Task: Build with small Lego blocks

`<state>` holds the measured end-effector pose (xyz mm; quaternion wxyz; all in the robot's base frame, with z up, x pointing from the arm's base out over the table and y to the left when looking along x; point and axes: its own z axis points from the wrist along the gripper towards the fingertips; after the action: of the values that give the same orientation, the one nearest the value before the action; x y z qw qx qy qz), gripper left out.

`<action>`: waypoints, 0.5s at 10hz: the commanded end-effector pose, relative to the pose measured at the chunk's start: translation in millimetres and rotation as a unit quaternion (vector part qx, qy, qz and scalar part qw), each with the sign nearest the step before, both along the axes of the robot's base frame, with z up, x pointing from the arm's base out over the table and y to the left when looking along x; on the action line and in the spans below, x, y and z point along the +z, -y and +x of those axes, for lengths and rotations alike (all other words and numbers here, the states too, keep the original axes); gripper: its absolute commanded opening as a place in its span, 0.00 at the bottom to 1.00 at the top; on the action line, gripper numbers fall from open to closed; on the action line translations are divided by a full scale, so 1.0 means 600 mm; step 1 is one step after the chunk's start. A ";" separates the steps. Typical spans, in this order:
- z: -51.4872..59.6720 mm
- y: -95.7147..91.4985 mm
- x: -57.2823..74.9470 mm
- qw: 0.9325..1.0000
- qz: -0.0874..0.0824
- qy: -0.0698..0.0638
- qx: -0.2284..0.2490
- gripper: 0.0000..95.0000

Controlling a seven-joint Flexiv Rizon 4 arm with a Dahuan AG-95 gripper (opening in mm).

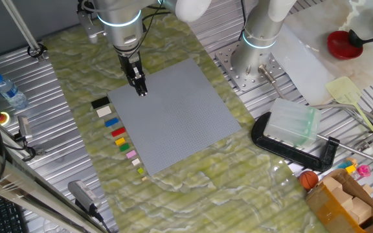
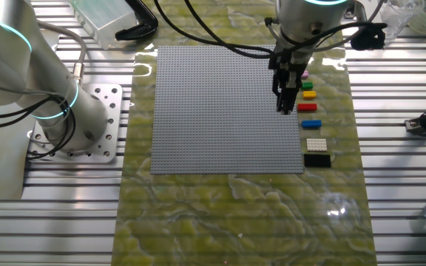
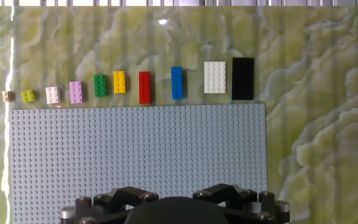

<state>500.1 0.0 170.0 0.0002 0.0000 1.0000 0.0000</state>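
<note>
- Row of small Lego blocks lying flat on the green marbled tabletop (image 3: 316, 124), just beside one edge of the grey baseplate (image 3: 135, 162), none on the plate.
- From the hand view, left to right: tan block (image 3: 7, 96), small yellow-green block (image 3: 28, 95), pale pink-white block (image 3: 53, 94), pink block (image 3: 76, 92), green block (image 3: 100, 85), yellow block (image 3: 119, 82), red block (image 3: 145, 87), blue block (image 3: 177, 83), cream block (image 3: 215, 77), black block (image 3: 243, 78).
- Long axes of pink, green, yellow, red, blue, cream and black all parallel, pointing square to the baseplate's near edge; studs up.
- Red and blue narrow and long; cream and black wider; black longest.
- Three smallest at the left end too squat for a clear long axis.
- Small gaps between neighbours, none touching.
- Tool (image 1: 142, 90) hanging over the baseplate near the edge next to the row, fingers pointing down, nothing seen between them.
- Cannot tell whether open or closed: fingertips too small in both fixed views, only the tool's body in the hand view.
</note>
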 end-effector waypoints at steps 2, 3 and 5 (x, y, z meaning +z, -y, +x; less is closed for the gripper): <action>0.000 0.000 0.000 1.000 0.011 0.001 0.023 0.00; 0.000 0.000 0.000 1.000 0.011 0.001 0.024 0.00; 0.000 0.000 0.000 1.000 0.011 -0.002 0.025 0.00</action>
<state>499.4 -0.1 170.6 -0.0018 -0.0274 0.9996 0.0107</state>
